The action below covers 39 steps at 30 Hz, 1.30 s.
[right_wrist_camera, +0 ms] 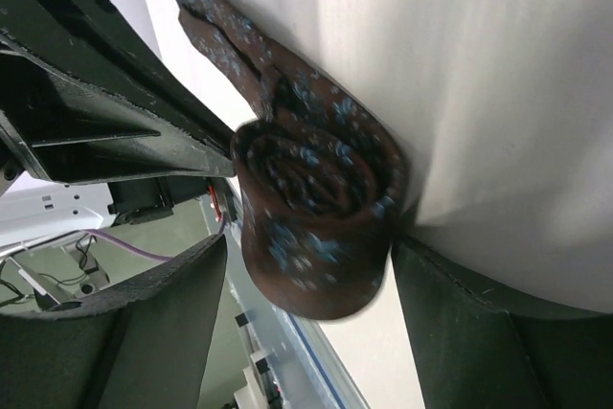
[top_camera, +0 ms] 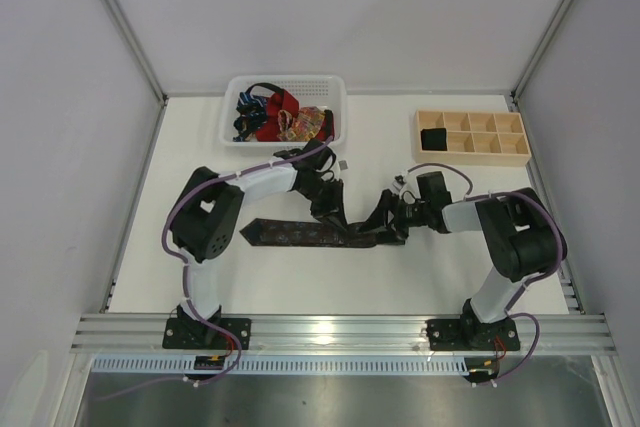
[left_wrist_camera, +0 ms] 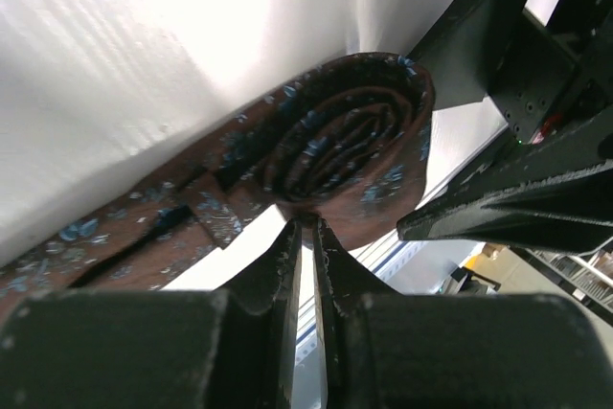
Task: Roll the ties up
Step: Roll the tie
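1. Brown-black tie (top_camera: 285, 234) lies on the table (top_camera: 300, 282) at mid-scene, its flat tail running left and its right end wound into a roll (right_wrist_camera: 316, 217).
2. Left gripper (left_wrist_camera: 308, 227) has its fingers almost together, tips nipping the roll's rim.
3. Right gripper (right_wrist_camera: 306, 261) stands wide apart, straddling the roll without clamping it.
4. More ties (top_camera: 275, 119) fill the far basket (top_camera: 285, 80); a tray (top_camera: 490, 145) sits far right.

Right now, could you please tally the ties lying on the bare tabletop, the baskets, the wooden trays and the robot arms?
Ties on the bare tabletop: 1, the dark tie, partly rolled
Baskets: 1, the white basket
Wooden trays: 1, the wooden tray
Robot arms: 2, the left arm and the right arm
Total: 5
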{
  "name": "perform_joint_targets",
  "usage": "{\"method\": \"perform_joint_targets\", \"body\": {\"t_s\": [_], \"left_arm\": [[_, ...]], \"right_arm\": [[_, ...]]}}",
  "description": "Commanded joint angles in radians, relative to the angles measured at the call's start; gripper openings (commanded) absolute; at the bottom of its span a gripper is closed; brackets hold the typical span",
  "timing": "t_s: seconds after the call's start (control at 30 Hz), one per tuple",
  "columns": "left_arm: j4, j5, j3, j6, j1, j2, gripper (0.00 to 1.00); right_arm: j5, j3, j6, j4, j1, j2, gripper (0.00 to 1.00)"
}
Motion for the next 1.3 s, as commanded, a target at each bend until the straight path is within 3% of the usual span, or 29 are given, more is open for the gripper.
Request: {"method": "perform_joint_targets", "body": {"t_s": [0.0,0.33,0.5,0.9,1.1,1.27], "left_arm": [[0.016,-0.005,-0.009,0.031,0.015,0.008,0.14],[0.019,0.004,-0.012,0.043,0.018,0.020,0.13],[0.022,0.004,-0.017,0.049,0.018,0.029,0.14],[0.028,0.010,-0.020,0.055,0.033,0.025,0.13],[-0.003,-0.001,-0.005,0.063,0.053,-0.027,0.14],[0.006,0.062,-0.035,0.022,0.051,-0.084,0.15]], "right_arm": [[0.008,-0.003,0.040,0.129,0.026,0.031,0.76],[0.057,-0.023,0.127,0.193,0.071,0.046,0.72],[0.059,-0.029,0.179,0.230,0.072,0.062,0.60],[0.122,0.047,0.181,0.098,0.109,0.060,0.48],[0.133,0.055,0.163,0.084,0.111,0.060,0.53],[0.134,0.066,0.118,0.041,0.098,0.059,0.71]]}}
